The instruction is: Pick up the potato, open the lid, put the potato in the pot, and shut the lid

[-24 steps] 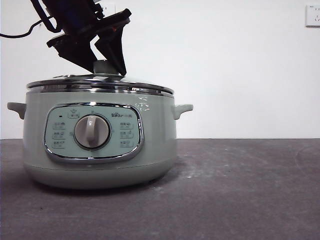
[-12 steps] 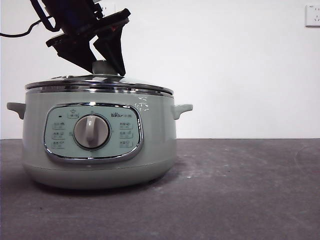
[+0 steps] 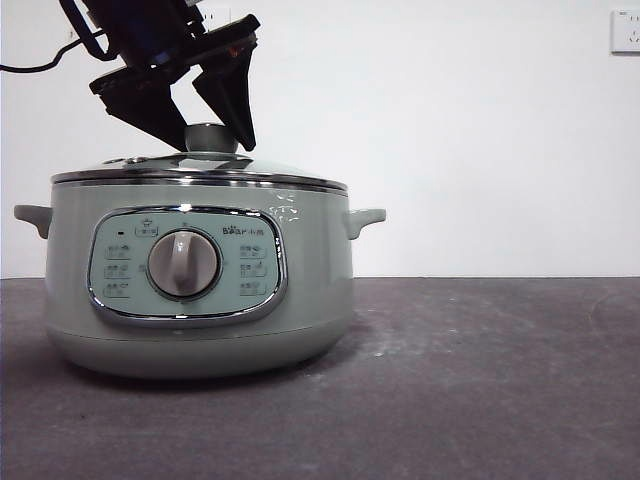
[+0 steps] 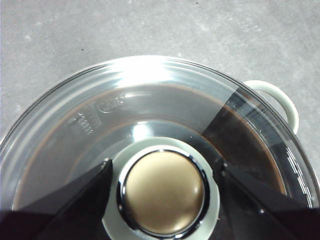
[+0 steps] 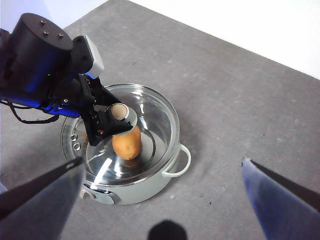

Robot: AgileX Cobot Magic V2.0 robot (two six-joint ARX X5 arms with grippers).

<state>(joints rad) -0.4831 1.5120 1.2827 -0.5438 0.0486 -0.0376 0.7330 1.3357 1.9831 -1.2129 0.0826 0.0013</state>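
Observation:
The pale green pot (image 3: 310,290) stands on the left of the table. The glass lid (image 3: 270,170) lies flat on its rim. My left gripper (image 3: 213,145) hangs over the lid, its jaws open on either side of the knob (image 3: 210,137). The left wrist view shows the knob (image 4: 164,192) between the two jaws, above the lid's glass (image 4: 150,100). In the right wrist view the potato (image 5: 126,142) lies inside the pot (image 5: 150,192), seen through the lid (image 5: 155,120). My right gripper (image 5: 162,162) is open and empty, high above the table.
The pot's side handle (image 3: 365,218) sticks out to the right. Grey table (image 3: 480,380) stretches right of the pot. A wall socket (image 3: 625,30) is at the top right. A black cable (image 3: 40,68) trails from the left arm.
The lid, slightly tilted and raised before, has settled flat on the pot's rim. My left gripper's jaws have parted from the knob.

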